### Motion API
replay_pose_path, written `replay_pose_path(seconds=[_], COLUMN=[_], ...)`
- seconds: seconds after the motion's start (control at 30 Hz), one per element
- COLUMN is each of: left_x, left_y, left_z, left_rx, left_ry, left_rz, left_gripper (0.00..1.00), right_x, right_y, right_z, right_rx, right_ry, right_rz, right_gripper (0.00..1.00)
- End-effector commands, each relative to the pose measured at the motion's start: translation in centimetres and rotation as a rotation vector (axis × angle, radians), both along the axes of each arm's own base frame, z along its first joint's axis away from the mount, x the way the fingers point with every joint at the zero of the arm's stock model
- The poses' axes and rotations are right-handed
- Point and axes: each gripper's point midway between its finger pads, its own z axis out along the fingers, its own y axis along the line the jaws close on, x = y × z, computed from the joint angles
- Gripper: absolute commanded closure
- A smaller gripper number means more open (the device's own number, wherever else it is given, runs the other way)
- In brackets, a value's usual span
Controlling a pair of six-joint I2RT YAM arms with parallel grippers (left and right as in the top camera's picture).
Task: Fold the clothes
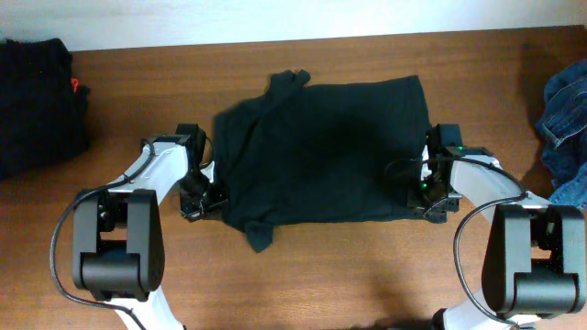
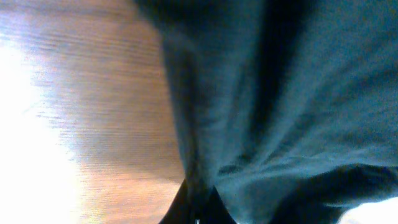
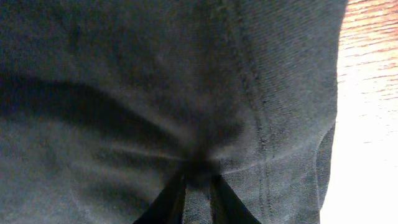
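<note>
The clothes in play are a plain black T-shirt [image 1: 321, 151], lying partly folded and mostly flat in the middle of the table. My left gripper [image 1: 204, 197] sits at the shirt's lower left edge. In the left wrist view the left gripper [image 2: 198, 208] has its fingers pinched together on the hem of the dark cloth [image 2: 298, 93]. My right gripper [image 1: 424, 197] is at the lower right edge. The right wrist view shows the right gripper [image 3: 199, 199] part open on a strip of the fabric [image 3: 155, 81] beside a stitched seam.
A heap of black clothing [image 1: 37, 101] lies at the far left of the wooden table [image 1: 321, 275]. Blue denim [image 1: 564, 128] is bunched at the right edge. Bare wood shows along the front and beside the shirt [image 2: 106, 93].
</note>
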Motion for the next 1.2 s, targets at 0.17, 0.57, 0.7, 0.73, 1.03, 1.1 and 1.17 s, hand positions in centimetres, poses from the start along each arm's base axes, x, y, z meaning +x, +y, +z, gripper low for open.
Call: replay_pose_path(seconds=[0.17, 0.57, 0.7, 0.73, 1.03, 1.1, 1.17], left_x=[2.1, 3.5, 2.8, 2.5, -1.1, -1.7, -2.3], left_y=[3.2, 6.1, 4.3, 3.7, -1.8, -3.6, -5.0], left_z=[3.1, 5.8, 6.4, 6.7, 7.7, 7.8, 7.7], left_rx=[0.191, 0.36, 0.264, 0.234, 0.054, 0.016, 0.008], left_ry=[-0.083, -0.111, -0.076, -0.064, 0.013, -0.002, -0.008], left_rz=[-0.031, -0.057, -0.049, -0.049, -0.342, -0.47, -0.557], left_gripper=[0.99, 0.88, 1.0, 1.0, 0.91, 0.84, 0.8], right_x=[-0.8, -0.8, -0.8, -0.8, -0.8, -0.8, -0.8], right_y=[1.1, 1.1, 1.1, 1.1, 1.1, 1.1, 1.1], right_z=[-0.8, -0.8, -0.8, -0.8, -0.8, -0.8, -0.8], right_rx=[0.06, 0.059, 0.059, 0.06, 0.06, 0.06, 0.06], right_ry=[0.022, 0.023, 0.022, 0.022, 0.022, 0.022, 0.022], right_rz=[-0.006, -0.006, -0.006, -0.006, -0.006, -0.006, -0.006], right_gripper=[0.81, 0.81, 0.81, 0.81, 0.81, 0.81, 0.8])
